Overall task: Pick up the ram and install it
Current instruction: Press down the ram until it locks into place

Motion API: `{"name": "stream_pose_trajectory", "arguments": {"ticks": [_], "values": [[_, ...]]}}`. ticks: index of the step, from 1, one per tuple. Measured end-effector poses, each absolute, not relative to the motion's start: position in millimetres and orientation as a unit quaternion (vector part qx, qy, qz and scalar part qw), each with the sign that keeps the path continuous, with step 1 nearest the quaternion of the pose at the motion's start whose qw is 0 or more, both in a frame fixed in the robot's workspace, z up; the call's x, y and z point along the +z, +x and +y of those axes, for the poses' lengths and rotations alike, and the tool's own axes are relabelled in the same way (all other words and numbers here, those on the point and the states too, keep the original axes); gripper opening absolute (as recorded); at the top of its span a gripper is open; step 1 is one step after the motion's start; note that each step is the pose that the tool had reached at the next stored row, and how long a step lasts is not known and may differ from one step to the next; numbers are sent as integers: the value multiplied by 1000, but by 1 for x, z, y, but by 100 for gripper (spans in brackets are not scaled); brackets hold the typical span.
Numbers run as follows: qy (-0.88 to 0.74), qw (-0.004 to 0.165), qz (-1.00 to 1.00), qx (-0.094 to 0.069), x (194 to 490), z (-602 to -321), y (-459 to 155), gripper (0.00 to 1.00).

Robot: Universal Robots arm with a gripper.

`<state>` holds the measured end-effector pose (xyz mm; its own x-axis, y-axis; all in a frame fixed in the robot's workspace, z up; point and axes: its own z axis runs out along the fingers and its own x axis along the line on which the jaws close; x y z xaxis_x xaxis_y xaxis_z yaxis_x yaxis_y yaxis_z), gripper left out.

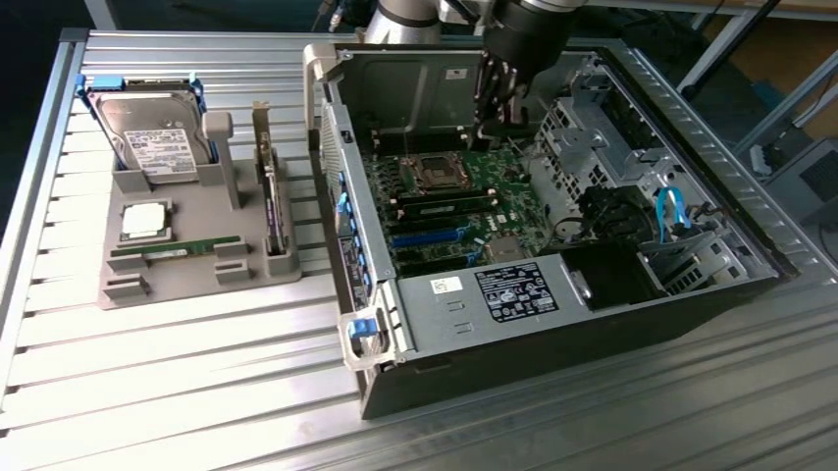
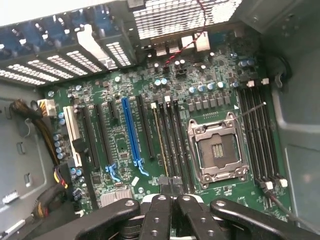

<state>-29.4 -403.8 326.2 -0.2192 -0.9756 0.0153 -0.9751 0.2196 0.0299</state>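
The ram (image 1: 177,248), a thin green stick, lies in a slot near the front of the grey tray (image 1: 183,285), on the exterior view's left. My gripper (image 1: 504,120) hangs inside the open computer case (image 1: 576,324), above the far end of the motherboard (image 1: 458,196) and well away from the tray. In the wrist view the black fingers (image 2: 157,210) are pressed together, so the gripper (image 2: 171,199) is shut with nothing visibly held. Below them lie the memory slots (image 2: 172,140) and the empty CPU socket (image 2: 217,150). One thin board stands edge-on in a slot (image 2: 160,140).
On the tray also stand a hard drive (image 1: 151,137), a square silver CPU (image 1: 144,220) and a dark expansion card (image 1: 273,211). The case walls, drive cage (image 1: 576,128) and power supply (image 1: 524,289) crowd the motherboard. Cables (image 1: 668,211) run on the exterior view's right.
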Motion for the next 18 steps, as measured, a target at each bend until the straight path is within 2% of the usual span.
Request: {"name": "stream_pose_trajectory", "arguments": {"ticks": [18], "values": [[492, 14, -870, -9, 326, -404, -29, 10]]}}
